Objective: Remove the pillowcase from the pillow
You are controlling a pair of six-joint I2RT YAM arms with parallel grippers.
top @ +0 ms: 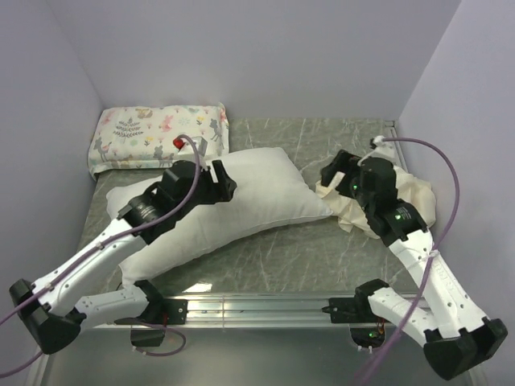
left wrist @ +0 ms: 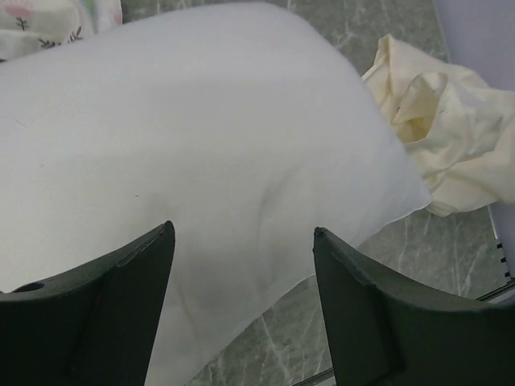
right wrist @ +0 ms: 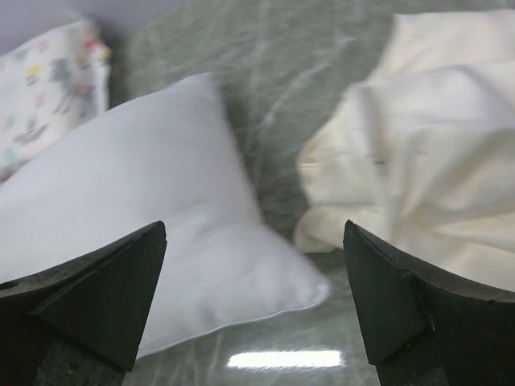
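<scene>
Separation looks finished here: the large plump white rectangular pillow lies bare across the middle of the grey-green marbled tabletop. The crumpled cream thin-fabric pillowcase sits in a heap at the right side, near the wall. In the right wrist view a strip of bare tabletop shows between the pillow's corner and the heap, so the two seem apart. In the overhead view, though, that corner runs close under the right arm, and I cannot rule out a light touch there.

The left end effector is over the pillow's near half, jaws spread wide with nothing between them. The right end effector is likewise wide open and empty, poised above the gap between pillow and pillowcase.

What remains, as I judge it, is a clean retreat. Each arm should lift straight up before swinging home, so that no finger snags a fold and drags cloth back over the pillow. The right arm needs the most care, since its forearm lies across the heap. The small floral animal-print pillow in the far left corner needs no handling.
</scene>
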